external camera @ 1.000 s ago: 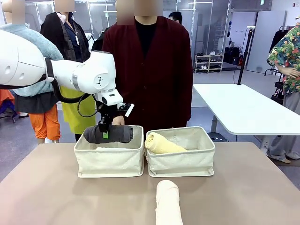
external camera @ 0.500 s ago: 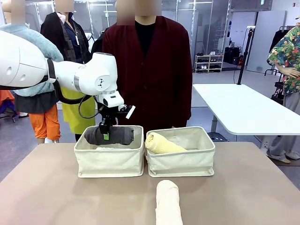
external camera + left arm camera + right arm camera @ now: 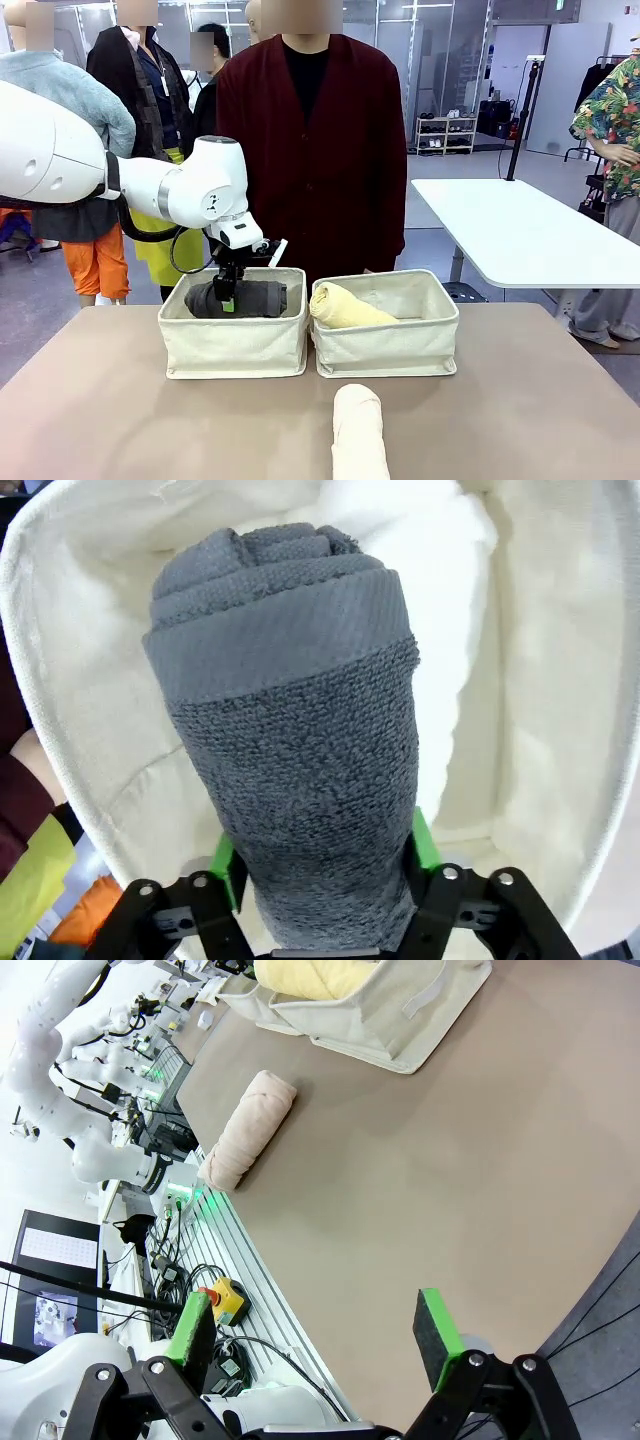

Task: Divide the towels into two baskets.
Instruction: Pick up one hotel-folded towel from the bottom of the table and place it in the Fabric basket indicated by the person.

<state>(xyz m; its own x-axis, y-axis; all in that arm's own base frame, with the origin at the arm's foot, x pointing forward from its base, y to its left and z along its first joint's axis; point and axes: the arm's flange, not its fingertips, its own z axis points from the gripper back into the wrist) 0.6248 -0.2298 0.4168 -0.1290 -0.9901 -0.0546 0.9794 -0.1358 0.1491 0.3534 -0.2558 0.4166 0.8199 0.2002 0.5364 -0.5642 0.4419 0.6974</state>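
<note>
Grey towel [image 3: 258,297]: clamped in my left gripper [image 3: 228,296], low in left basket [image 3: 235,350] over white towel [image 3: 440,570]. Yellow [image 3: 345,308]: right basket [image 3: 390,350]. Cream [image 3: 358,435]: on worktop [image 3: 120,420], outstanding.

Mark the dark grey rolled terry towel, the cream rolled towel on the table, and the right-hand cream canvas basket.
dark grey rolled terry towel [image 3: 300,780]: left wrist view, mid-length of the roll.
cream rolled towel [image 3: 358,430]: front view, its top surface.
right-hand cream canvas basket [image 3: 388,350]: front view, its near wall.
</note>
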